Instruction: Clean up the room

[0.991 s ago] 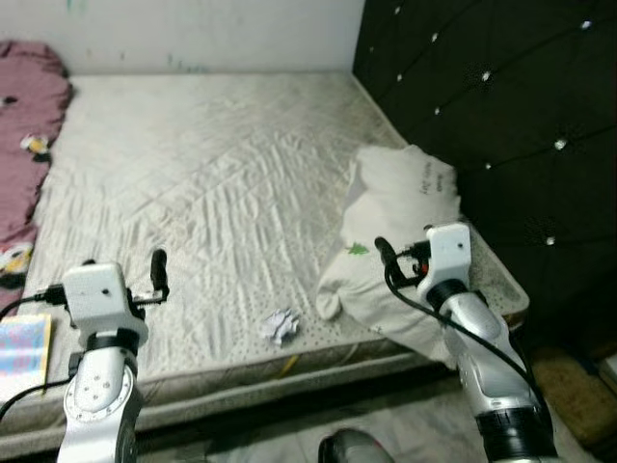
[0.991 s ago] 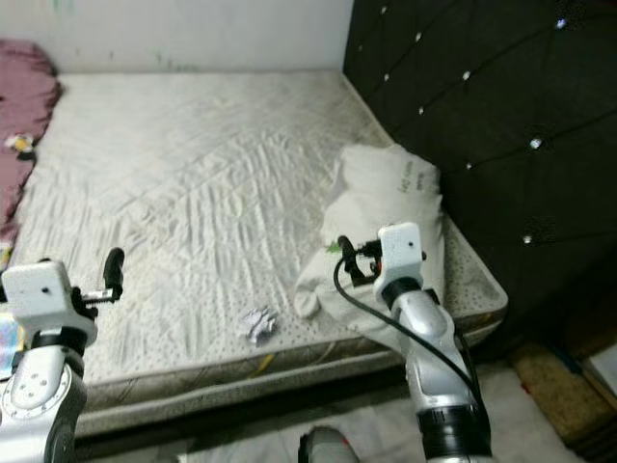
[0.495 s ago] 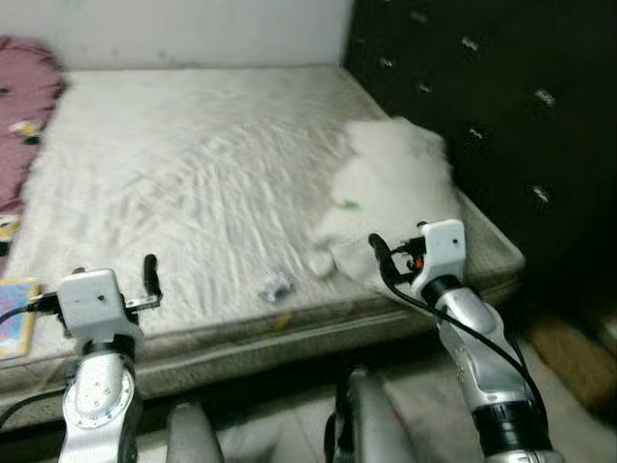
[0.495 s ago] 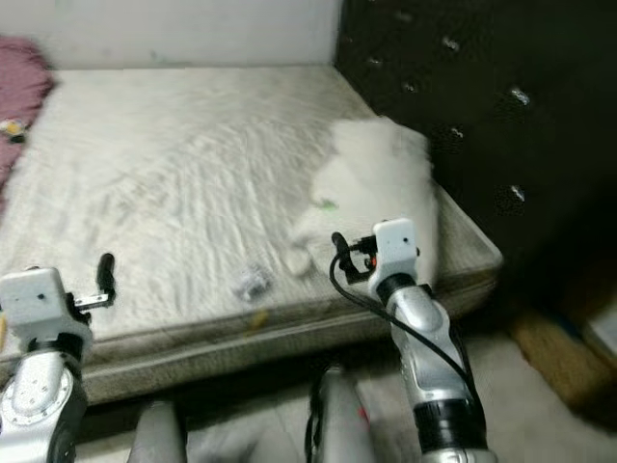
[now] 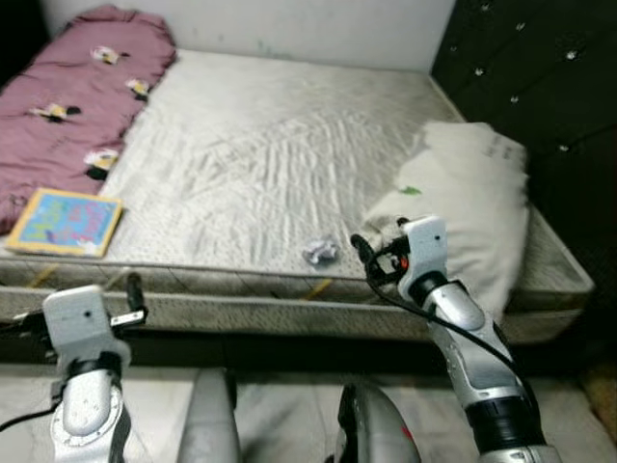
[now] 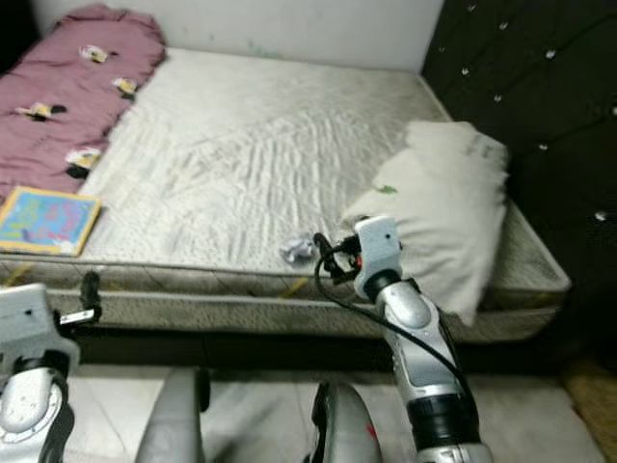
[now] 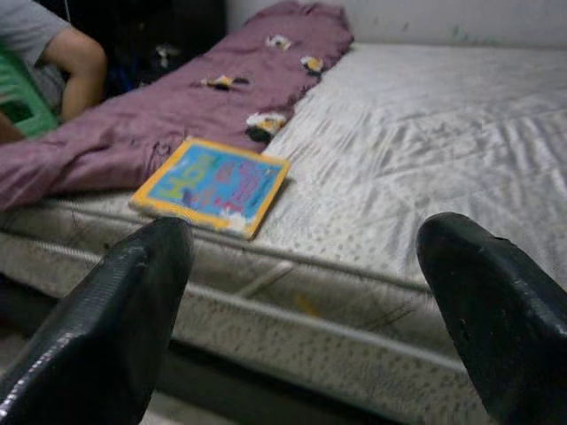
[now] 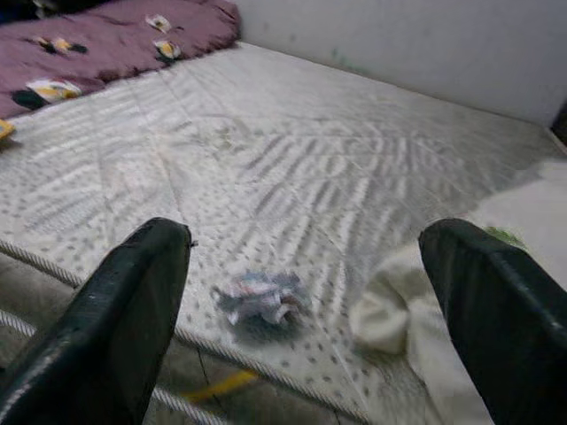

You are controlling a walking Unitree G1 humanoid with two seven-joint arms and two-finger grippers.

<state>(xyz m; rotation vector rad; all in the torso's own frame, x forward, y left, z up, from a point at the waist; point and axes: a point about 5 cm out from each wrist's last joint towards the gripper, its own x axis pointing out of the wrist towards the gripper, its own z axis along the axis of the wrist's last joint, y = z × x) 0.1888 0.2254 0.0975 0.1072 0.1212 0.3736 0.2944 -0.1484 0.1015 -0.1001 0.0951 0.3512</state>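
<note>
Hovering at the mattress (image 5: pixel 270 154) edge, the right end effector (image 5: pixel 364 253) gapes wide and empty (crumpled paper (image 5: pixel 320 253) lies just beside it at nine o'clock, near the white pillow (image 5: pixel 463 207)); left end effector (image 7: pixel 301 310) spread apart too

Book (image 7: pixel 213 184) cover and pillow (image 5: pixel 469 193) print both too blurred to read

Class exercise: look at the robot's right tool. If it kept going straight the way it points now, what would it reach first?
Most likely the crumpled paper wad near the mattress edge: the right wrist view shows it between the open fingers of the right tool. The white pillow corner lies just beside that line. Depth is unclear, so the tool might pass above the wad.
</note>
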